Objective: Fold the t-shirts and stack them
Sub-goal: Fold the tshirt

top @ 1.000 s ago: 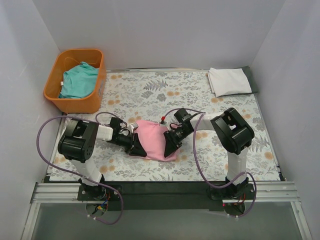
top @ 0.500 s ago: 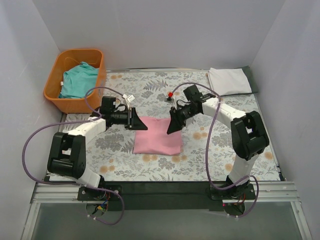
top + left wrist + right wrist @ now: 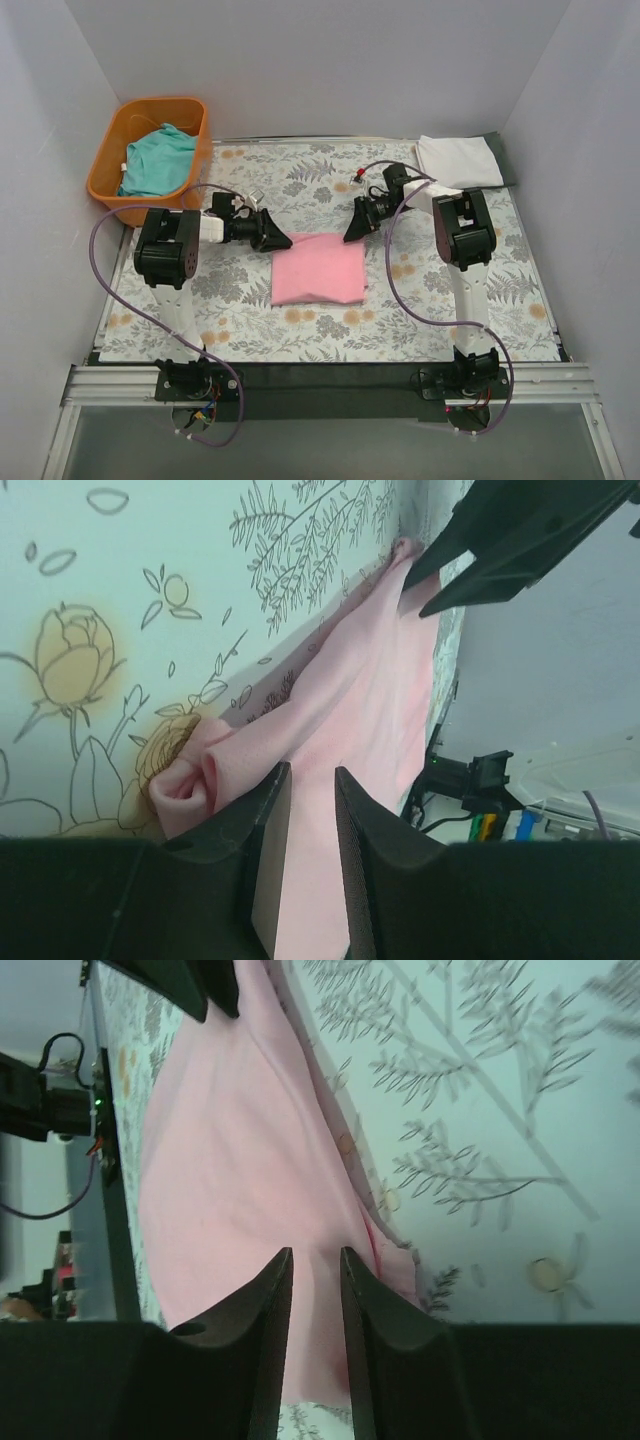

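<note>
The pink t-shirt lies folded in a flat rectangle at the middle of the floral cloth. My left gripper is at its far left corner, jaws a little apart, with nothing between them. My right gripper is at its far right corner, also a little apart and empty. In the left wrist view the left gripper hovers over the pink t-shirt. In the right wrist view the right gripper is over the pink t-shirt. The white t-shirt lies folded at the back right. The teal t-shirt is crumpled in the basket.
The orange plastic basket stands at the back left, off the cloth's corner. A dark grey pad lies under the white t-shirt. The floral table cloth covers the table. Grey walls close in three sides.
Both grippers moved from the pink t-shirt's near edge away from the bases to its far part. The shirt now lies flat and both grippers sit at its far corners.
</note>
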